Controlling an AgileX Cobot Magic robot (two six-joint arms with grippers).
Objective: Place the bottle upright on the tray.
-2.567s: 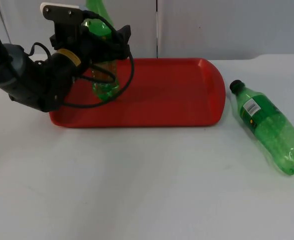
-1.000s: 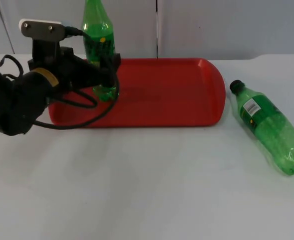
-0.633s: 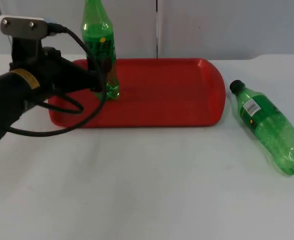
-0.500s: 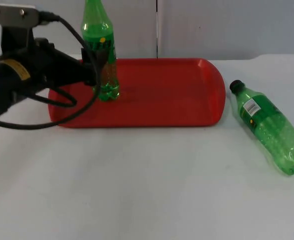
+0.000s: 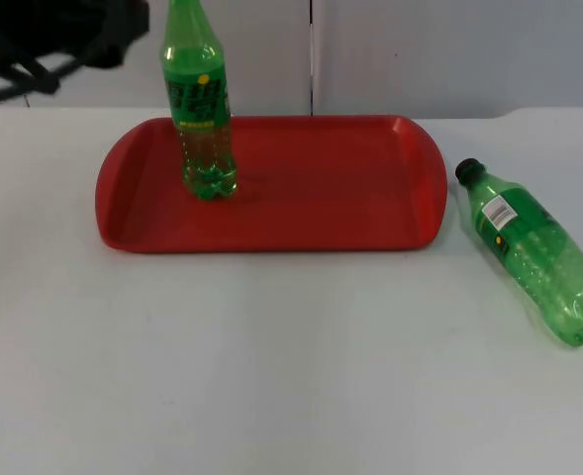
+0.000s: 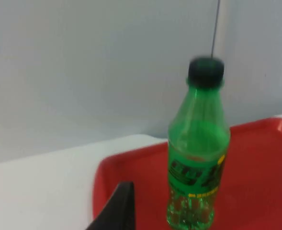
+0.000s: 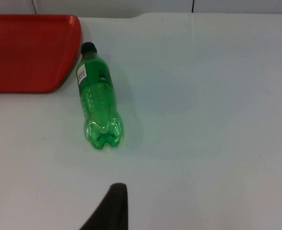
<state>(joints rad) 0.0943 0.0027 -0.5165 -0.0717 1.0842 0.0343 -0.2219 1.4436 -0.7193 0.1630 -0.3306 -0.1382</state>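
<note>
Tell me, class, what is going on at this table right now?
A green bottle stands upright on the red tray, near its left end, with nothing gripping it. The left arm is up at the far left corner, its gripper pointing at the bottle from a short way off. A second green bottle lies on its side on the white table, to the right of the tray, untouched. The right gripper waits over the table near that lying bottle.

No word, brand or number can be read anywhere. The upright bottle, ahead of the left gripper, carries dark blurred lettering with a yellow line on its green label; the lying bottle, ahead of the right gripper, has a small white label with illegible print.
</note>
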